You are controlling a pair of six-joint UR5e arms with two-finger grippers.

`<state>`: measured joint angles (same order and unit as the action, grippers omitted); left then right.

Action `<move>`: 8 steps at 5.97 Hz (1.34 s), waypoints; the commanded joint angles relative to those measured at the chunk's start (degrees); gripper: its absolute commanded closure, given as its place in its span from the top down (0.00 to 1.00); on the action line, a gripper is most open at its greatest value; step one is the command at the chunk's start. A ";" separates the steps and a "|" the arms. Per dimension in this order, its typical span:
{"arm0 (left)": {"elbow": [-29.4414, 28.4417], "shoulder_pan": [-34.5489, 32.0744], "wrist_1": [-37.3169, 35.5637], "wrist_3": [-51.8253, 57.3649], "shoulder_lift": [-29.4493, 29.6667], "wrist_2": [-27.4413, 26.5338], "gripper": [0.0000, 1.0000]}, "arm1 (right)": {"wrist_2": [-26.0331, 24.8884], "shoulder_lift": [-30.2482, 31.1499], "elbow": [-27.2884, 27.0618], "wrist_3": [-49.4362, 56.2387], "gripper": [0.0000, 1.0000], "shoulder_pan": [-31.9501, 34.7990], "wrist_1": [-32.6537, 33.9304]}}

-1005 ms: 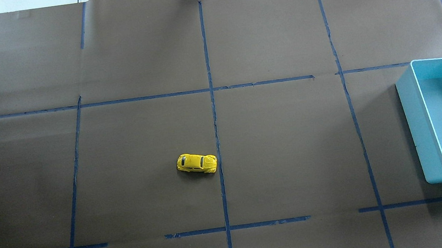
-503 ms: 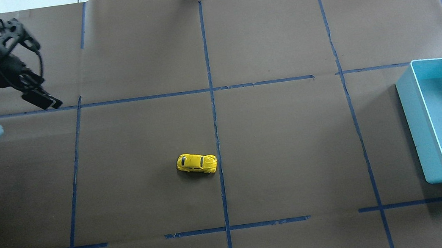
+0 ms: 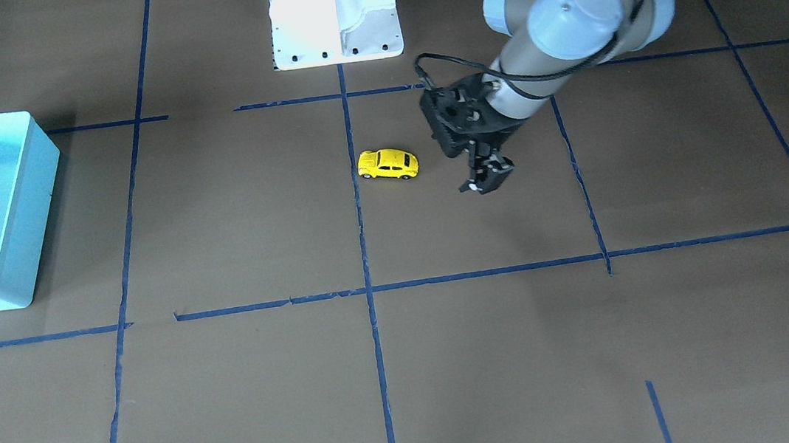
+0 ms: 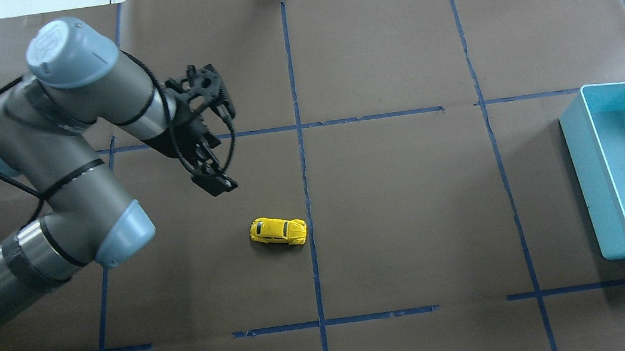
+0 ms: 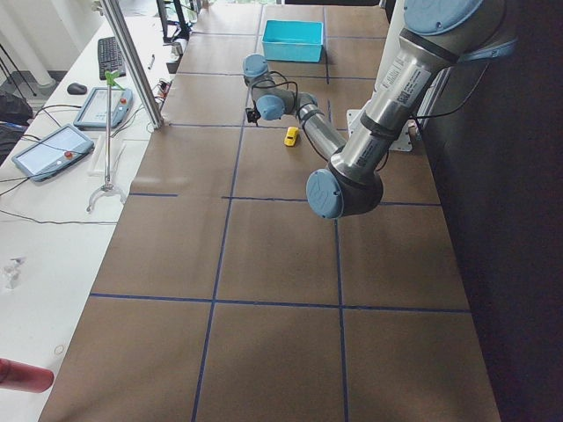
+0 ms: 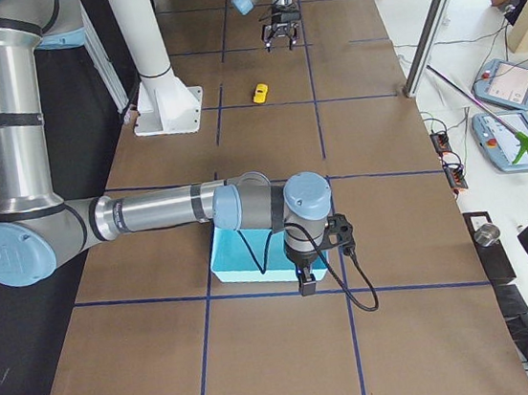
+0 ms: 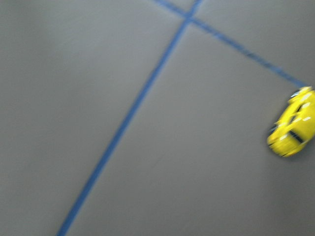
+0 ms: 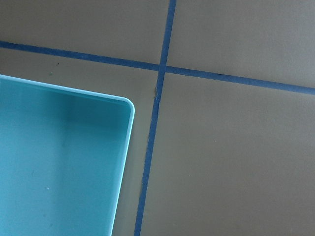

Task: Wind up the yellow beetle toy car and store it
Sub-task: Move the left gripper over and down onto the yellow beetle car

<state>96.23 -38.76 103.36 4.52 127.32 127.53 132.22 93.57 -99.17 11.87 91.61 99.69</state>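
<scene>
The left gripper's [image 3: 485, 180] jaws look wide open and empty. They hang above the bench [image 3: 499, 358], near the yellow beetle toy car [image 3: 388, 164] but not touching it. The car stands on its wheels just beside the centre tape line [image 3: 358, 218], well apart from the turquoise bin [image 3: 15, 220]. The right gripper [image 6: 304, 284] hangs at the bin; I cannot tell how its jaws are set. This looks like the approach before grasping. Next, the left jaws must centre over the car and straddle its body.
</scene>
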 commanded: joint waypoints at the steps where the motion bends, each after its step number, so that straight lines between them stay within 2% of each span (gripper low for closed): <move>1: -0.52 4.74 -8.37 0.14 8.43 -2.99 1.00 | 0.15 0.56 -0.32 0.00 1.00 -0.02 -0.19; 3: 0.36 5.54 -10.90 2.67 8.74 -3.26 1.00 | 0.23 -0.14 -1.29 -0.09 1.00 0.06 -0.11; 4: 0.27 6.15 -12.03 3.39 8.13 -5.26 1.00 | 0.32 -0.05 -1.99 -0.18 1.00 -0.02 -0.11; 5: 0.18 8.85 -12.04 8.27 7.34 -10.32 1.00 | 0.32 0.03 -1.91 -0.18 1.00 -0.03 -0.11; 6: -0.16 9.49 -11.44 11.62 5.33 -11.59 1.00 | 0.32 0.12 -1.82 -0.09 1.00 -0.03 -0.11; 7: -0.08 10.02 -11.26 19.57 4.00 -14.83 1.00 | 0.32 0.12 -1.91 -0.18 1.00 -0.03 -0.11; 8: -0.17 10.98 -10.64 21.74 2.69 -16.86 1.00 | 0.23 0.47 -1.65 -0.09 1.00 -0.03 -0.11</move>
<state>96.13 -28.66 92.22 22.63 131.36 113.01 132.52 93.80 -100.98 11.73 91.58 99.58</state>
